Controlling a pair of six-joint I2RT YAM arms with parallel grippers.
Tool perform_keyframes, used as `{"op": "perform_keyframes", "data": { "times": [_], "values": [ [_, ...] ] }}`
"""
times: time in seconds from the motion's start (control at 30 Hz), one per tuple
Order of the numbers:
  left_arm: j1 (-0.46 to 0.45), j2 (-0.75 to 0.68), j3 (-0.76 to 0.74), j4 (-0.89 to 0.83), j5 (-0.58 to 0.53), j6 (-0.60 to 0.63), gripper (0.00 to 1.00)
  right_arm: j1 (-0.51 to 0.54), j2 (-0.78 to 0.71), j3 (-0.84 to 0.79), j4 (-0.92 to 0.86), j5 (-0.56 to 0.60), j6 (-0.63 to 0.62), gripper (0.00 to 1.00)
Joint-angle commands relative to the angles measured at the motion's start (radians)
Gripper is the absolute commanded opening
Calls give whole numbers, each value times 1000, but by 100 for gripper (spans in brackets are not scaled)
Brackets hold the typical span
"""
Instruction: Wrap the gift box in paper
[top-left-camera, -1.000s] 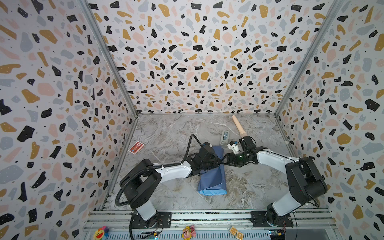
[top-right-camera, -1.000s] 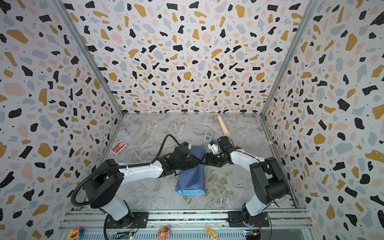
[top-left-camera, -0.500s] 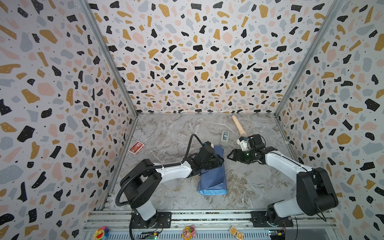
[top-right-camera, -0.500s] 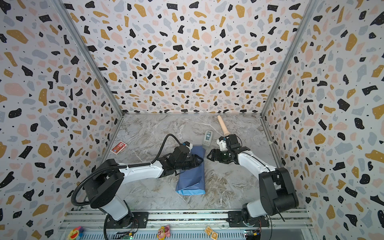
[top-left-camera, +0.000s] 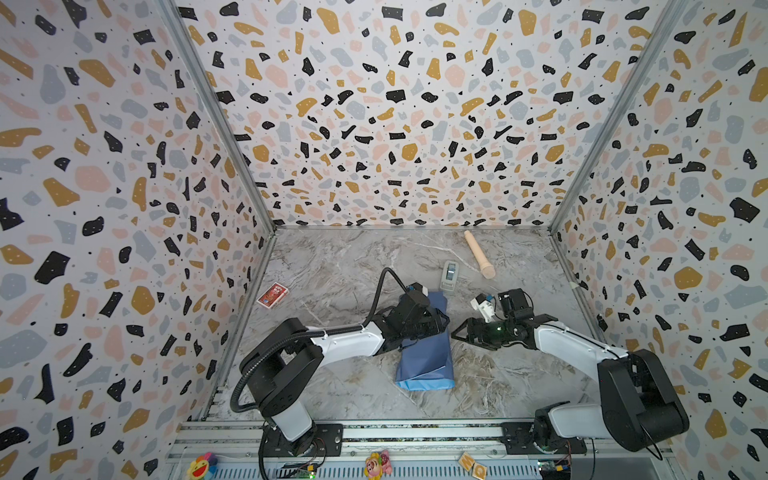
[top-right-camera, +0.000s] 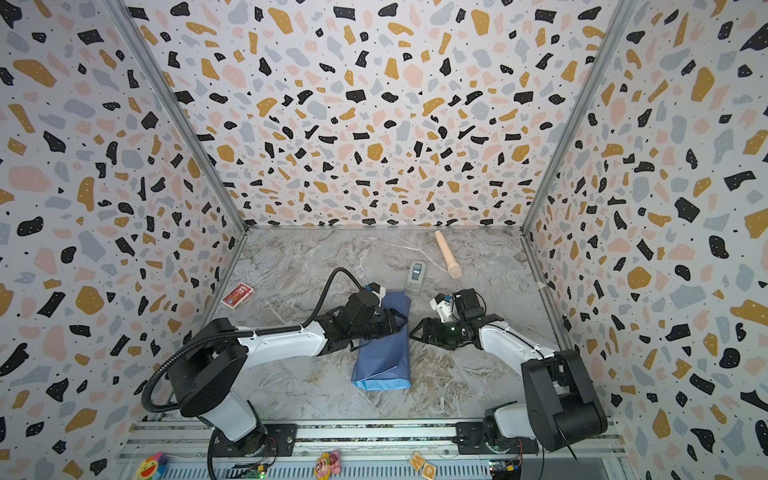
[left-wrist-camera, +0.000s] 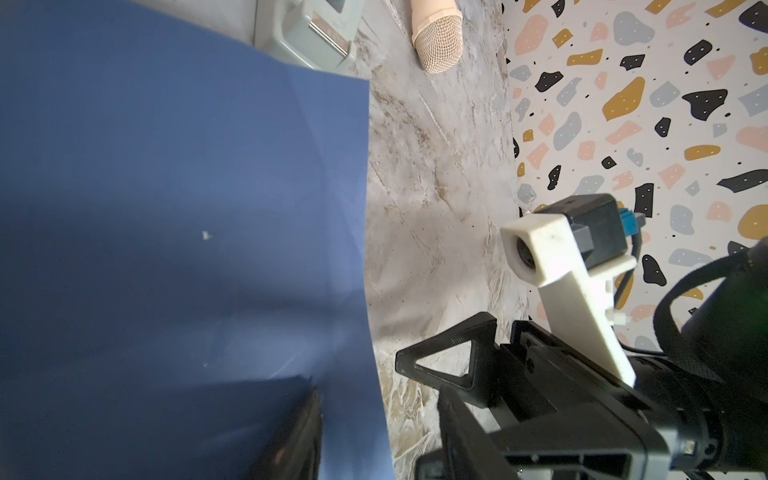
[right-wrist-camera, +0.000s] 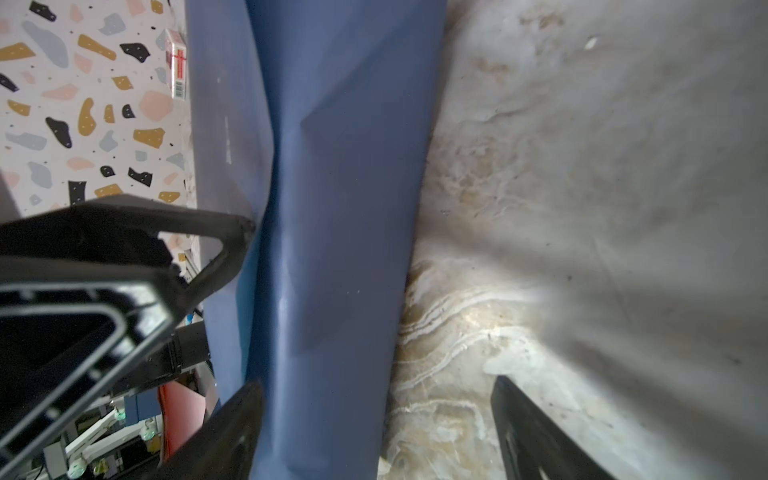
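The gift box could not be seen in any view. The paper (top-left-camera: 426, 361) lay folded into a long bundle at the middle of the table (top-left-camera: 332, 266), duller face outward, and covered whatever it held. The left gripper (top-left-camera: 434, 322) sat over the bundle's far end and hid that part in both top views. Its wrist view showed one finger (left-wrist-camera: 299, 432) over the paper and the other past the paper's edge, so I could tell that they were partly parted. The right gripper (top-left-camera: 460, 334) hung just right of the bundle, its fingers spread wide and clamped on nothing. Its own wrist view cut both fingers off at the frame edge.

In both top views the beige microphone (top-left-camera: 478, 257), far right, looked like a plain rod; the left wrist view showed its mesh head. Only the right wrist view showed a left finger (right-wrist-camera: 232, 232) at a crease on the bundle.

A second earlier the right gripper had been up against the left one at the paper's far end. It had since drawn back rightward, and the bundle had not shifted.
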Motion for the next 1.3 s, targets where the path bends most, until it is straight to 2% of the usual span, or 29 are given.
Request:
{"op": "perform_keyframes", "data": {
  "times": [0.0, 0.33, 0.6, 0.73, 0.83, 0.97, 1.07, 1.17, 1.27],
  "values": [
    [-8, 40, -24, -127, 6, 20, 49, 28, -30, -10, 64, -55, 36, 87],
    [-8, 44, -19, -124, 6, 23, 49, 96, 42, -6, 183, -52, 91, 87],
    [-8, 33, -1, -118, 7, 25, 49, 79, 115, -56, 183, 20, 69, 78],
    [-8, 25, 47, -140, 6, 64, 50, 76, 117, -92, 172, 46, 63, 76],
    [-8, -11, 89, -166, -29, 121, 50, 75, 117, -114, 174, 54, 63, 74],
    [0, -107, 86, -209, -135, 206, 52, 75, 120, -128, 181, 55, 64, 73],
    [33, -183, 34, -245, -173, 242, 53, 75, 120, -128, 183, 58, 64, 73],
    [102, -250, -48, -260, -144, 273, 57, 75, 130, -122, 183, 54, 58, 72],
    [170, -292, -121, -255, -86, 307, 68, 75, 133, -119, 183, 54, 56, 72]
  ]
}}
